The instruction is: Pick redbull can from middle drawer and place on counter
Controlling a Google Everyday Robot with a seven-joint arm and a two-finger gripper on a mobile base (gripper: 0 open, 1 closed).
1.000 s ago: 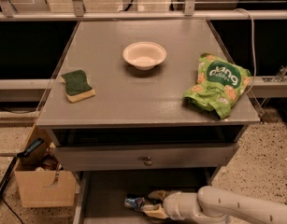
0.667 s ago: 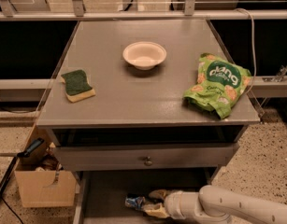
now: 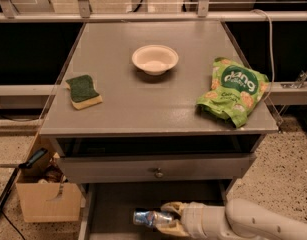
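Below the counter [image 3: 143, 109], in the open middle drawer [image 3: 115, 209], the redbull can [image 3: 148, 218] is held on its side above the dark floor. The two pale fingers of the gripper [image 3: 166, 218] are closed around its right end, and its white arm [image 3: 258, 224] reaches in from the right. Just under the counter's front edge sits a closed drawer front [image 3: 113, 169] with a small round knob. On the counter a shallow white bowl [image 3: 155, 59] stands toward the back, a green-topped sponge [image 3: 83, 91] lies at the left side and a green snack bag [image 3: 233, 90] at the right front corner. Left of the counter, on speckled flooring [image 3: 278, 184], stands an open cardboard box [image 3: 48, 204]; its contents cannot be made out.
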